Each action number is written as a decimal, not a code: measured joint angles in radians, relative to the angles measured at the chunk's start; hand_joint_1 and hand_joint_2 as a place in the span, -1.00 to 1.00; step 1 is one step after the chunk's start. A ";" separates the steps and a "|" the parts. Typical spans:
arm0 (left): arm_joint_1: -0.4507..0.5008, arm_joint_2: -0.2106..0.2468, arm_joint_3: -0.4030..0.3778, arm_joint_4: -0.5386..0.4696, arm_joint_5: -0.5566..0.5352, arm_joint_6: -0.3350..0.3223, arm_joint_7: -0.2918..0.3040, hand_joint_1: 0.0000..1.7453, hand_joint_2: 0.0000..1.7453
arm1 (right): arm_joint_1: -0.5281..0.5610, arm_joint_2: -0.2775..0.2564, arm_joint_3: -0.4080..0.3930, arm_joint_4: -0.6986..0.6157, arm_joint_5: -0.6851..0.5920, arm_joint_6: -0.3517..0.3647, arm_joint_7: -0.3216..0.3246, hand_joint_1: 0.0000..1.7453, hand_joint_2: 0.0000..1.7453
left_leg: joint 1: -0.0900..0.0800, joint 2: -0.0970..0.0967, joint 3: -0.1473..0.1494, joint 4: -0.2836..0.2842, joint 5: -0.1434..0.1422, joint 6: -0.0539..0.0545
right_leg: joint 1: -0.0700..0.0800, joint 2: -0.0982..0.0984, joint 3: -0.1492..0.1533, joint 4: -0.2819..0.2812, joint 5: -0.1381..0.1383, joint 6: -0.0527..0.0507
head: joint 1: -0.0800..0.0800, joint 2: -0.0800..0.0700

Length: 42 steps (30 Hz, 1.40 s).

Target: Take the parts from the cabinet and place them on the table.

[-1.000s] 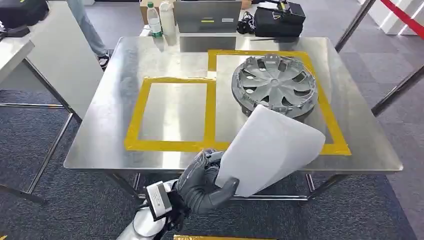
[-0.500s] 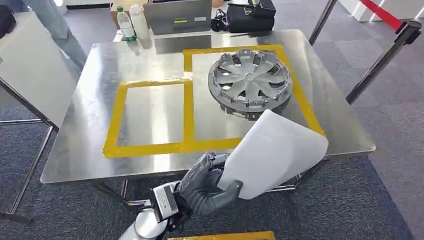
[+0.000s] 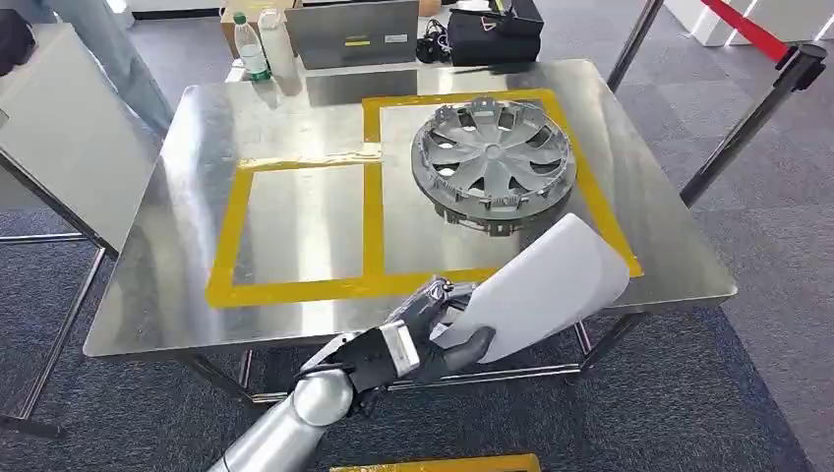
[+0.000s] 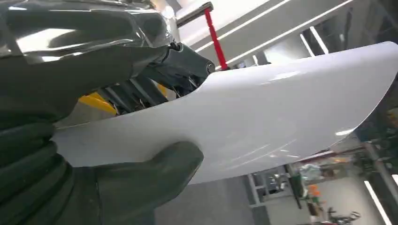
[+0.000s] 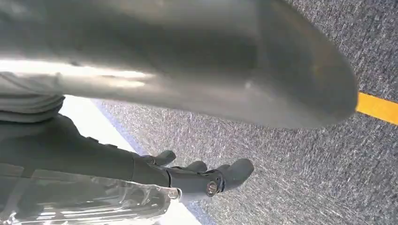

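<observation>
Head view: left hand (image 3: 433, 329) grips the white panel (image 3: 541, 285), now lower and flatter over the surface (image 3: 187, 295) edge; right hand (image 5: 197, 176) hangs open.

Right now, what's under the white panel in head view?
The white panel, held by the left robot hand, covers the table front edge and a stretch of yellow tape. Anything else beneath is hidden.
</observation>
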 joint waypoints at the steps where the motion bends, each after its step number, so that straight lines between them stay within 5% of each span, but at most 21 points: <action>1: -0.026 -0.008 0.001 0.038 -0.013 0.003 0.005 1.00 1.00 | 0.000 0.001 0.001 0.000 0.004 0.000 0.000 -1.00 -1.00 | 0.000 0.000 -0.001 0.001 0.000 0.000 | 0.000 0.000 0.000 0.000 0.001 0.001 | 0.000 0.000; 8: -0.201 -0.048 -0.005 0.286 -0.023 0.030 0.074 1.00 1.00 | -0.003 0.010 0.002 0.000 0.008 0.003 0.000 -1.00 -1.00 | -0.003 0.000 -0.002 0.004 0.000 0.001 | -0.002 0.000 -0.001 0.000 0.003 0.002 | 0.000 0.000; 15: -0.380 -0.057 -0.156 0.481 0.067 0.108 0.183 1.00 1.00 | -0.002 0.028 0.001 0.003 -0.012 0.003 0.000 -1.00 -1.00 | -0.003 0.000 -0.002 0.004 0.000 0.001 | -0.002 0.000 -0.001 0.000 0.003 0.002 | 0.000 0.000; 21: -0.488 -0.057 -0.277 0.602 0.007 0.145 0.305 1.00 1.00 | -0.001 0.038 0.000 0.006 -0.021 0.015 0.005 -1.00 -1.00 | -0.003 0.000 -0.004 0.004 0.000 0.001 | -0.002 0.000 -0.002 0.000 0.003 0.002 | 0.000 0.000; 31: -0.571 -0.046 -0.417 0.793 -0.109 0.155 0.444 1.00 1.00 | 0.000 0.050 0.000 0.011 -0.021 0.005 0.000 -1.00 -1.00 | -0.003 0.000 -0.004 0.004 0.000 0.001 | -0.002 0.000 -0.002 0.000 0.003 0.002 | 0.000 0.000; 42: -0.595 0.008 -0.471 0.847 -0.166 0.238 0.539 1.00 1.00 | 0.004 0.051 0.000 0.013 -0.011 0.002 0.013 -1.00 -1.00 | -0.003 0.000 -0.004 0.004 0.000 0.001 | -0.002 0.000 -0.002 0.000 0.003 0.002 | 0.000 0.000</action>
